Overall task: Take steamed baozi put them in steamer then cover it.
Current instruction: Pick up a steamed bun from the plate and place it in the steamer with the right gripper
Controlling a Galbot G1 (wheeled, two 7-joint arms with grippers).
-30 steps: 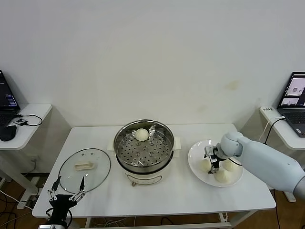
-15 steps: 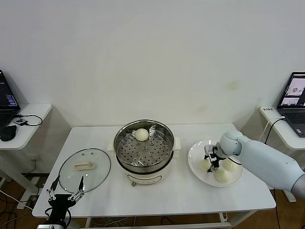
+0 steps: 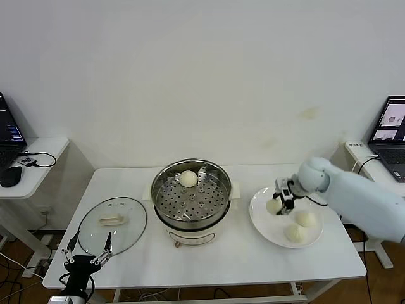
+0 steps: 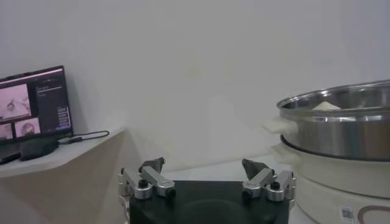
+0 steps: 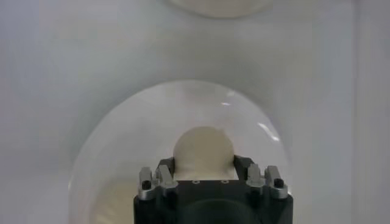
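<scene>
Head view, right end effector (image 3: 279, 204) grasping baozi (image 3: 273, 206) above plate's (image 3: 266, 227) left rim; left end effector (image 3: 87, 249) released by table's (image 3: 221, 259) front edge

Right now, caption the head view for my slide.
Right hand lifts a baozi off the plate; one sits in the steamer.

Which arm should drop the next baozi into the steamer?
Right. The right gripper already grips a baozi over the plate, beside the steamer. The left gripper hangs open near the table's front edge.
</scene>
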